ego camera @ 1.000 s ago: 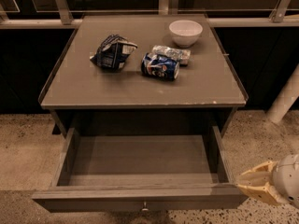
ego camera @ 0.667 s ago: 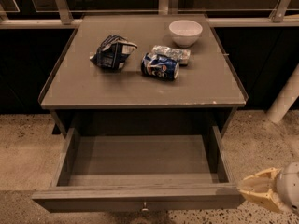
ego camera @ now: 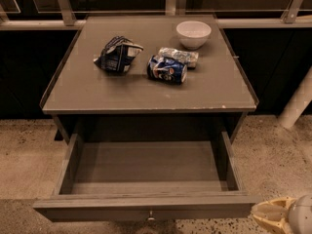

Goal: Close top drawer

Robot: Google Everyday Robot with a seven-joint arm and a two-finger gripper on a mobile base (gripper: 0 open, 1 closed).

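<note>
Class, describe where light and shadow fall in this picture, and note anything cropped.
Camera view: the tabletop is evenly lit, the white bowl brightest; the open top drawer is shaded toward its back, under the tabletop; the gripper, bottom right beside the drawer front, is cropped by the frame.

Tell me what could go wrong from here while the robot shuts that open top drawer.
1. The gripper sits low by the right end of the top drawer front, far from the knob. A push at that corner might skew the drawer and jam it.
2. A hard shove could jolt the table, and the blue can lying on its side might roll.
</note>
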